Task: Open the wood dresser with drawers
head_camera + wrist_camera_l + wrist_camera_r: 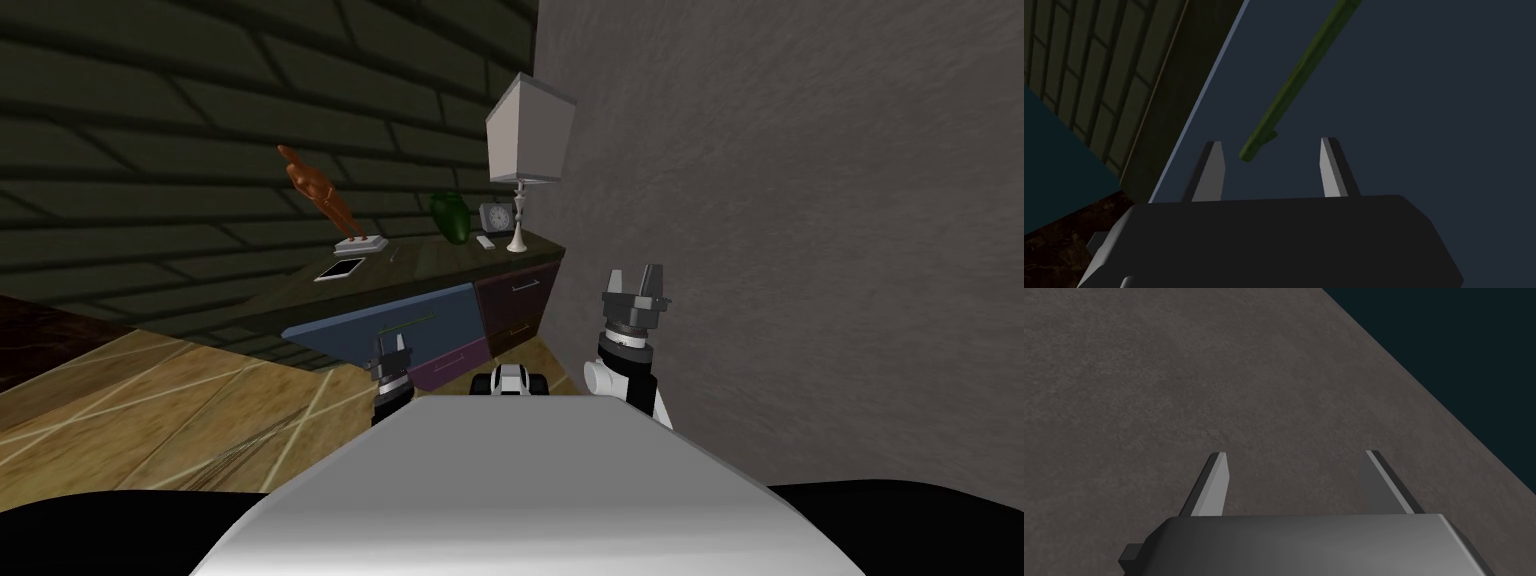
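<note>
Dark brick wall (150, 150) from 9 to 12 o'clock; plain grey wall (800, 200) from 12 to 3 o'clock; wood floor (150, 400) below the brick wall. The dresser (430, 262) stands against the brick wall at 11 o'clock, its right end in the corner where the two walls meet.

Its blue drawer front (440, 310) juts forward of the purple fronts (515, 290) at 12 o'clock. On top, from 12 round to 11 o'clock:
- a lamp (528, 135) with a pale shade
- a clock (494, 215)
- a green vase (450, 215)
- a brown sculpture (322, 195) on a white base
- a flat tablet (340, 269) lying before the sculpture

The right gripper (635, 272) is raised at 1 o'clock, facing the grey wall (1174, 363) – fingers spread, nothing between them (1296, 453).

The left gripper (392, 345) is at 11 o'clock, close before the blue front (1424, 100). Its fingers are apart (1272, 141), holding nothing. The near end of the green bar handle (1294, 85) lies just beyond the fingertips, between their lines – not touched. In the head view the handle (408, 324) shows as a thin line above that gripper.
</note>
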### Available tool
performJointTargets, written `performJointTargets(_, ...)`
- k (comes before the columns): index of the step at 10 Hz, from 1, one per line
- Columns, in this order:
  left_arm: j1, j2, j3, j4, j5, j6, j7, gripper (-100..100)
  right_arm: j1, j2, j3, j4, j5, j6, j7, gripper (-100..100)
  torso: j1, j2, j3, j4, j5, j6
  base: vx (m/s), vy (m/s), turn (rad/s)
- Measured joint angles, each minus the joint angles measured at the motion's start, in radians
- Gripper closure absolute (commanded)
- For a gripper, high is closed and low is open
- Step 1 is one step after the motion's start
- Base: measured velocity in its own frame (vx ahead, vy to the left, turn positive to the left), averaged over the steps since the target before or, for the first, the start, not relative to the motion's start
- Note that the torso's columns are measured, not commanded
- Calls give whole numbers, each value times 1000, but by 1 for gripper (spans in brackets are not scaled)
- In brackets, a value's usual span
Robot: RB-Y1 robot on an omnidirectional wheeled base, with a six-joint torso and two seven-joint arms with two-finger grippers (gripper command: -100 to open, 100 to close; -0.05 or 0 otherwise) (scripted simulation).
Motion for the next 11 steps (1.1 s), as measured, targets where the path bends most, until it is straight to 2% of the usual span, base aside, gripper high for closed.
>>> performJointTargets(2, 0, 6, 6, -18, 5, 21, -2, -100, 0, 0, 0, 0, 0, 0, 0, 0, 9, 2, 1, 1, 2, 0, 26, -43, 9)
performJointTargets(6, 7, 48, 33, -72, 33, 82, 9, -100, 0, 0, 0, 0, 0, 0, 0, 0, 7, 1, 0, 1, 1, 0, 35, -19, 15)
performJointTargets(7, 8, 49, 33, -72, 34, 85, 11, 100, 0, 0, 0, 0, 0, 0, 0, 0, 8, 0, 0, 1, 2, 1, -30, 24, -34)
performJointTargets(10, 0, 14, 11, -32, 9, 32, -2, 100, 0, 0, 0, 0, 0, 0, 0, 0, 11, 4, 3, 0, 5, -1, -38, 26, -25)
performJointTargets(11, 0, 13, 9, -31, 7, 29, -4, 100, 0, 0, 0, 0, 0, 0, 0, 0, 10, 2, 2, 0, 4, -2, -94, 2, -21)
